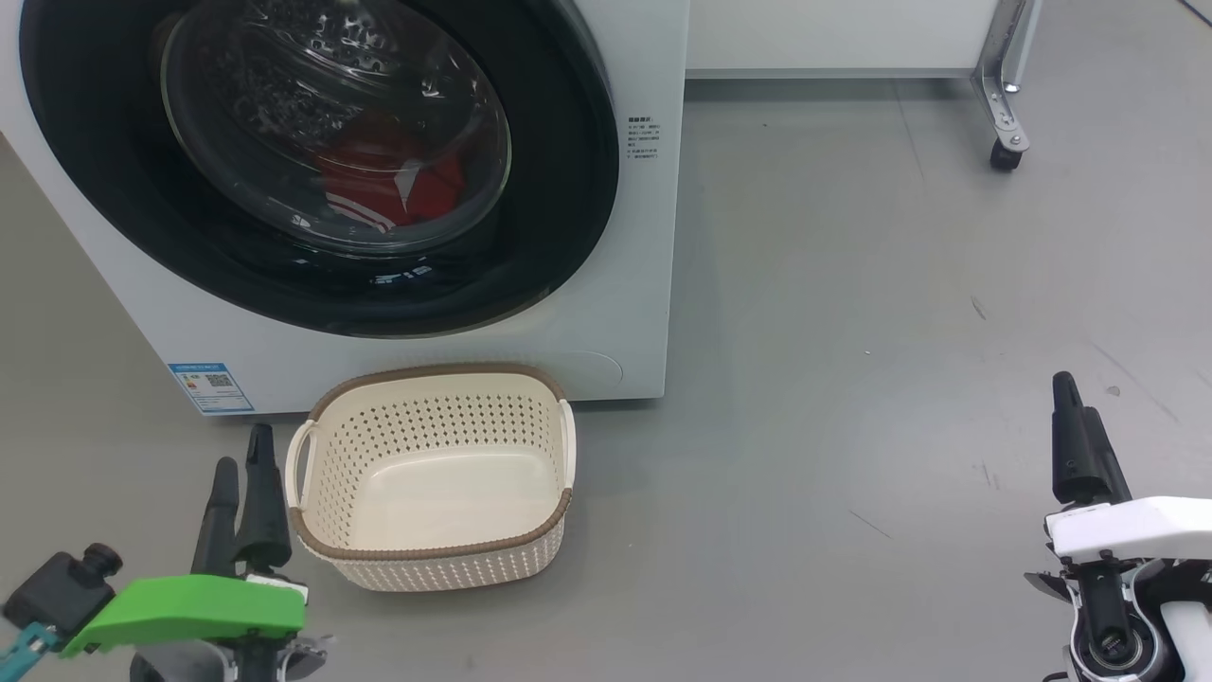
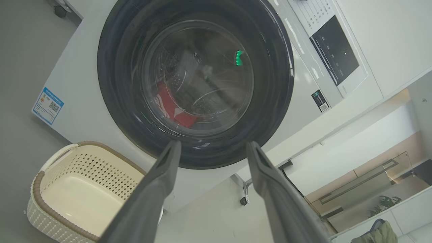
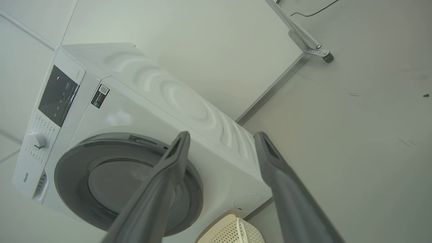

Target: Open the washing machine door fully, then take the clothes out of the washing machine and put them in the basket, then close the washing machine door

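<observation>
The white washing machine (image 1: 625, 313) stands at the upper left with its round black-rimmed door (image 1: 568, 189) shut. Red clothes (image 1: 388, 185) show through the glass bowl. The cream basket (image 1: 431, 554) with a brown rim sits empty on the floor just in front of the machine. My left gripper (image 1: 241, 464) is open at the lower left, beside the basket's left handle, holding nothing. My right gripper (image 1: 1075, 417) stands at the lower right, far from the machine. In the left wrist view the open fingers (image 2: 158, 189) point at the door (image 2: 111, 84); in the right wrist view the gripper (image 3: 221, 135) is open and empty.
The grey floor (image 1: 852, 379) stretches to the right of the washer. A metal frame leg with a caster (image 1: 1006, 152) stands at the back right below a white wall panel. A blue sticker (image 1: 210, 386) sits low on the washer's front.
</observation>
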You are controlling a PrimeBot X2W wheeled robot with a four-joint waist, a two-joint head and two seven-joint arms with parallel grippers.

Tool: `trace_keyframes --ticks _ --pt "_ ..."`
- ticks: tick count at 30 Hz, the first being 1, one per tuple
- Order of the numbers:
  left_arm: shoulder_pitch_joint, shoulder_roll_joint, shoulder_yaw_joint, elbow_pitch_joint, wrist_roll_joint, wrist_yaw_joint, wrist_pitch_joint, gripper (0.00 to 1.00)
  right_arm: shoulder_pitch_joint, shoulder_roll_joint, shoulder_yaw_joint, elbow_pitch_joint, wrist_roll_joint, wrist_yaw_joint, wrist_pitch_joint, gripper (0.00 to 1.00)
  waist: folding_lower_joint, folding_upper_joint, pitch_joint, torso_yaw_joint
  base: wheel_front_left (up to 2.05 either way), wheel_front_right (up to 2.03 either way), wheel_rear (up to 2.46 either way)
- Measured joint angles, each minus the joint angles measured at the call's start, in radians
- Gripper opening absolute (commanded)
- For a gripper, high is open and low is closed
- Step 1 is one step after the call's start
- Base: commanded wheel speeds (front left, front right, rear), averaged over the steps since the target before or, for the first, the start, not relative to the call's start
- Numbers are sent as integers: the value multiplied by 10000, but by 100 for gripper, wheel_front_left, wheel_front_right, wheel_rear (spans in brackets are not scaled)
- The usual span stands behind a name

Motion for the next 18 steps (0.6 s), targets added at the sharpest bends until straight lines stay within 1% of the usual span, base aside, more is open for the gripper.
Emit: trace_keyframes --ticks 4,9,10,13,14,18 --pt "4 -10 -226 -123 577 121 -84 100 0 -59 90 -75 -403 -8 -65 100 0 0 10 -6 0 0 0" --pt "15 -25 -533 -153 1647 288 -182 100 0 -111 255 -176 -965 -19 -196 100 0 0 32 -14 0 0 0" --pt "15 -31 -600 -167 1866 339 -207 100 0 -134 293 -192 -1091 -90 -213 100 0 0 36 -14 0 0 0" --pt "30 -36 -767 -169 2328 479 -267 100 1 -226 382 -199 -1398 -111 -293 100 0 0 52 -17 0 0 0" --pt "49 -36 -838 -161 2523 525 -291 100 1 -257 408 -205 -1542 -165 -295 100 0 0 57 -17 0 0 0" --pt "142 -42 -1037 -161 3427 652 -343 100 2 -372 589 -209 -2096 -190 -382 100 0 0 84 -15 0 0 0"
